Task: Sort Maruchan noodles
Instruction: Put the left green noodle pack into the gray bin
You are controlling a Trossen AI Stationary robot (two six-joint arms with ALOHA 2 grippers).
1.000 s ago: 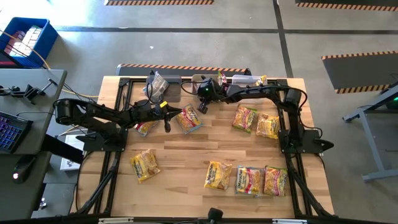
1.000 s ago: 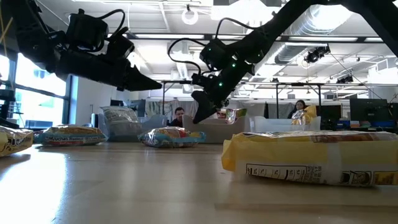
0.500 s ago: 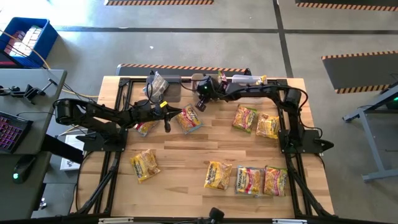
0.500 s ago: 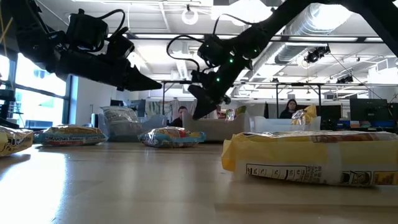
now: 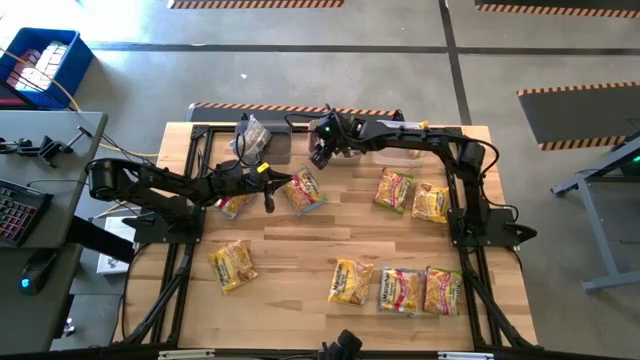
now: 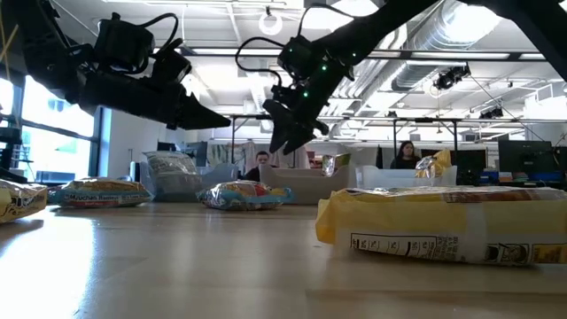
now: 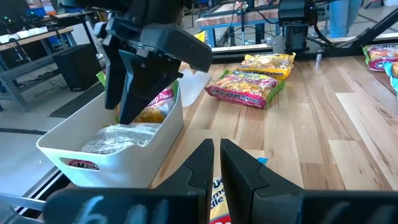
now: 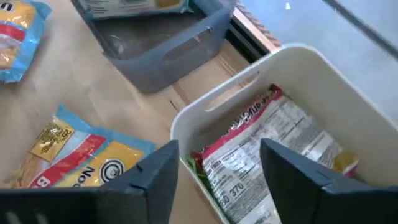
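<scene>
- High view: the right gripper hangs over the white bin at the surface's far edge. Loose Maruchan noodles lie scattered nearer than the bin.
- Low view: the left gripper hangs above the wood, left of the bin, fingers shut on nothing visible.
- Left wrist view: a crinkly grey packet lies flat inside the bin's smooth wall, probably dropped there for sorting.
- Right wrist view: the right gripper's fingers stand apart, empty, directly above a red-and-white packet in the bin; a grey bin sits just beside it.
</scene>
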